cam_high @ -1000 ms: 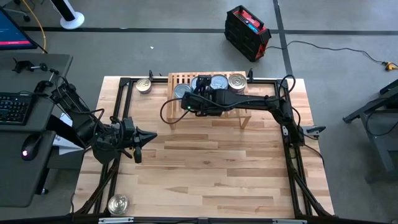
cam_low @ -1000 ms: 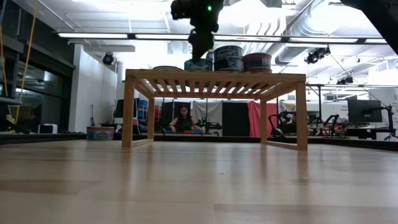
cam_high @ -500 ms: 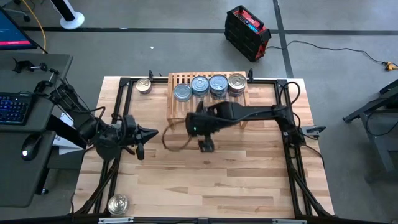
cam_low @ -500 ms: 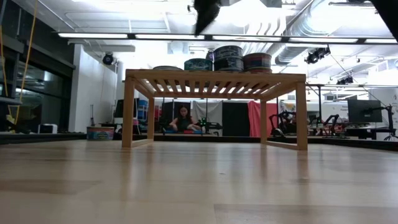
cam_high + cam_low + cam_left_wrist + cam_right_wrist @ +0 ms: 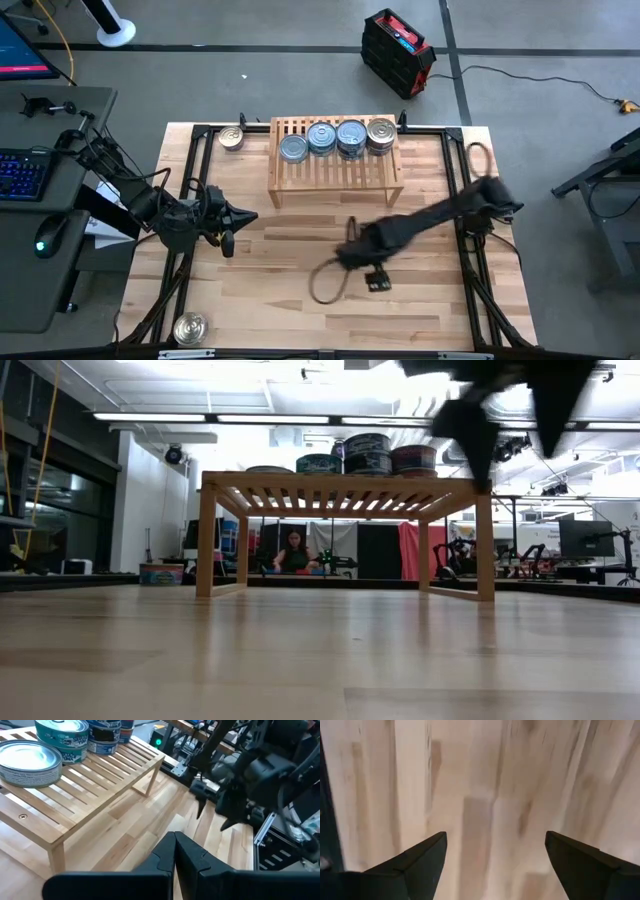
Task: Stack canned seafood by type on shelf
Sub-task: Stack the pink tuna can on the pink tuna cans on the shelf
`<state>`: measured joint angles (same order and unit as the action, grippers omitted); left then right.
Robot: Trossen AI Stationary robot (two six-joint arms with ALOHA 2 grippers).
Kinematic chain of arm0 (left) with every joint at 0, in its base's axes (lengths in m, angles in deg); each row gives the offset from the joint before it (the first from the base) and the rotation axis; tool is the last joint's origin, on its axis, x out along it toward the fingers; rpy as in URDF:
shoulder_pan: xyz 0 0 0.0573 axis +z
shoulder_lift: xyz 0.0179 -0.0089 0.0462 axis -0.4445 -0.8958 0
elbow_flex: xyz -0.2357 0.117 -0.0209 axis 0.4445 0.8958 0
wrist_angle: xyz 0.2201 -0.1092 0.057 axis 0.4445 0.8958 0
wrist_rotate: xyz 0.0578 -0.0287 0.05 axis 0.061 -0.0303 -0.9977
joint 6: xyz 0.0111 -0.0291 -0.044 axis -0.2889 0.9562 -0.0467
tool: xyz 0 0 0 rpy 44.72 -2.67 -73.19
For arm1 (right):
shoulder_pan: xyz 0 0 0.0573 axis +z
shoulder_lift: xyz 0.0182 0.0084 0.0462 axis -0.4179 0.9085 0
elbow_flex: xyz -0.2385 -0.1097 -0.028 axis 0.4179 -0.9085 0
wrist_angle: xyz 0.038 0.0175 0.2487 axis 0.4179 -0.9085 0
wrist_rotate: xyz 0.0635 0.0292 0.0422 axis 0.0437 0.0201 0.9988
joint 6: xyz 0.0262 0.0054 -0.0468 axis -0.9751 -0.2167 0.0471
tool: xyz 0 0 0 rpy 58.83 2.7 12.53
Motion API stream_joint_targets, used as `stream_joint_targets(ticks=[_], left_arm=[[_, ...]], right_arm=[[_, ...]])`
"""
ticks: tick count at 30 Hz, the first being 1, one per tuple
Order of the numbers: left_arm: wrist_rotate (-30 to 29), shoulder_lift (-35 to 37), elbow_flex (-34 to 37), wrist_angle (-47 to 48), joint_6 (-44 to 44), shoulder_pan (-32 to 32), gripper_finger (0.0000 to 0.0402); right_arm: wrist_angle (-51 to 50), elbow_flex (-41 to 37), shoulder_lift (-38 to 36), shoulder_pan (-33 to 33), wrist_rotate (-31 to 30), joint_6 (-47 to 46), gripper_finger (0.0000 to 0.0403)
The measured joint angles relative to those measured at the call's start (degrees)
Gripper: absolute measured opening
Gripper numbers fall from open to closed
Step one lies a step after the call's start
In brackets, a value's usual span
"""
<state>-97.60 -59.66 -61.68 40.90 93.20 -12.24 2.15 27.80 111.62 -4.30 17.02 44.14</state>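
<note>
Tabletop now lies under the right hand, gaping empty, off the shelf.

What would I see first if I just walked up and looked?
First, the row of tuna tins on top of the slatted wooden shelf at the far edge of the table. Then the right arm's hand, open and empty, over the bare middle of the table in front of the shelf. The left hand, shut, waits at the left side, and one lone tin sits at the near left corner.
</note>
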Motion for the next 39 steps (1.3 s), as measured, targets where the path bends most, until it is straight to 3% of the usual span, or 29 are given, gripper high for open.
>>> stream_joint_targets(ticks=[6,9,12,15,19,22,24,28,29,36,39], left_arm=[[0.02,0.00,0.00,-0.08,-1.90,0.63,0.0001],[0.02,0.00,0.00,-0.11,-1.91,1.71,0.0001],[0.26,-0.01,0.00,-0.10,-0.55,2.42,0.0001],[5.62,0.00,0.00,-0.20,0.66,2.81,0.0001],[20.54,-3.19,0.00,-0.11,1.87,2.57,0.0001],[31.80,-9.20,0.00,0.26,4.86,0.51,0.0001],[40.14,-14.14,-0.01,0.50,7.07,-1.32,0.0000],[56.70,-23.91,0.00,4.66,14.56,-6.47,0.0000],[59.46,-25.87,0.00,5.56,16.67,-7.88,0.0000],[72.85,-33.93,0.00,8.74,25.90,-14.75,0.0000],[74.94,-34.40,0.00,9.37,28.57,-15.38,0.0000]], right_arm=[[21.62,-17.98,-13.40,7.20,0.14,-32.20,0.0328],[39.34,-23.48,-16.92,10.16,-5.28,-45.58,0.0328],[56.34,-27.05,-17.32,11.78,-14.65,-46.52,0.0328],[68.02,-28.27,-16.11,11.15,-20.25,-41.69,0.0328],[67.82,-26.11,-14.20,8.05,-20.50,-33.12,0.0316],[63.77,-23.90,-13.59,5.75,-19.41,-28.46,0.0266],[59.64,-23.25,-13.46,4.37,-18.87,-26.79,0.0207],[53.75,-23.03,-13.30,2.32,-16.59,-23.33,0.0041],[52.82,-22.99,-13.30,2.03,-15.76,-22.15,0.0022],[49.53,-24.82,-13.30,1.18,-12.40,-19.86,0.0004],[49.15,-25.70,-13.30,1.20,-11.98,-19.21,0.0008]])
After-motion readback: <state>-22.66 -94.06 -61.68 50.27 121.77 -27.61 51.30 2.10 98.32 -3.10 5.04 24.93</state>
